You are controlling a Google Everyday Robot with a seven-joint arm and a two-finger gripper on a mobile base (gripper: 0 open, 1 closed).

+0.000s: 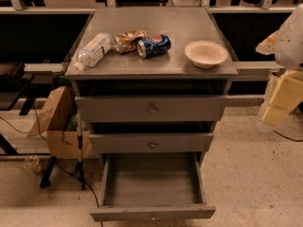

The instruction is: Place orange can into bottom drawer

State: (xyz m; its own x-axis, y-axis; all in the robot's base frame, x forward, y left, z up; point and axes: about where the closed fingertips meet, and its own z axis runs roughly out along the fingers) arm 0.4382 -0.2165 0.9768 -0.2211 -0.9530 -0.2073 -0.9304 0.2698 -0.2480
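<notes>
The orange can (129, 40) lies on its side on the grey cabinet top (156, 63), dented, golden-orange and brown with white patches. It touches a blue Pepsi can (154, 45) on its right. The bottom drawer (152, 211) is pulled open below the two knobbed drawers and its tray is bare. My gripper (279, 103) hangs at the right edge of the view, pale yellow, well to the right of the cabinet and away from the can.
A clear plastic bottle (93, 50) lies left of the cans. A beige bowl (206, 53) stands at the right of the top. A brown paper bag and cardboard box (59, 122) sit left of the cabinet, with cables on the floor.
</notes>
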